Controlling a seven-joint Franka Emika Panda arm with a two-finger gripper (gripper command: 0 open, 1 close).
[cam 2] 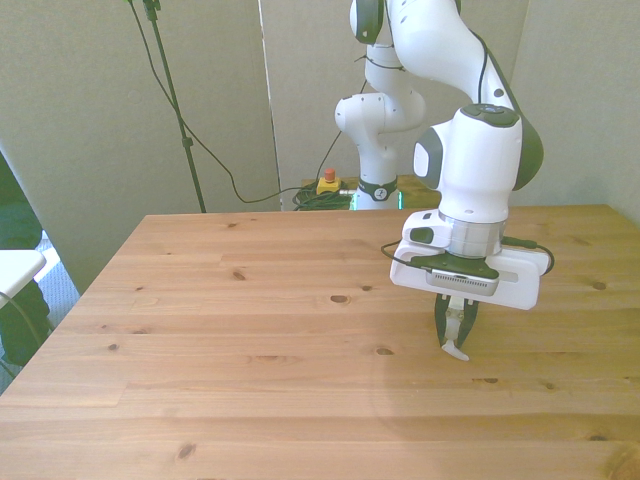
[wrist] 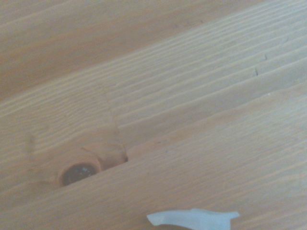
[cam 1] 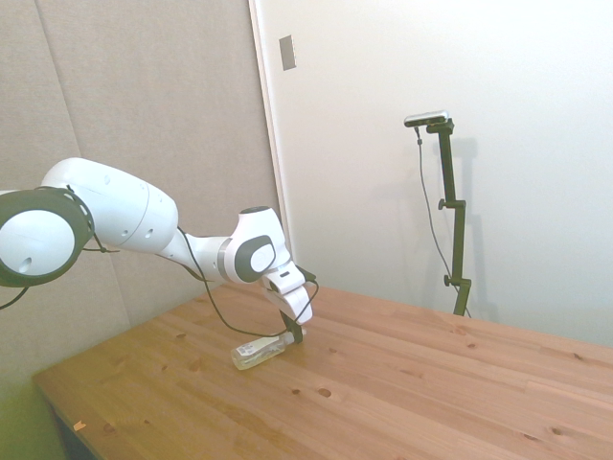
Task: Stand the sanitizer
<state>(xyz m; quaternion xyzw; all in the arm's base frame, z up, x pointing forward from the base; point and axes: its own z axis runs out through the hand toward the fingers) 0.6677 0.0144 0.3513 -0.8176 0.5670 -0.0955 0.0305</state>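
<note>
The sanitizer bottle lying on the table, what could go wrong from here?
1. The gripper seems shut on only the white pump end of the small clear plastic sanitizer bottle; lifting there, it may slip or swing.
2. The slim bottle could topple on the wooden table when released.

The clear sanitizer (cam 1: 260, 354) holds pale yellowish liquid under a white nozzle, on the knotted, light-brown wooden table (cam 1: 402, 383).

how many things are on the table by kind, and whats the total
sanitizer bottles: 1, the sanitizer, lying on its side on the wooden table
grippers: 1, the gripper, down at the bottle's nozzle end
total: 2
</note>
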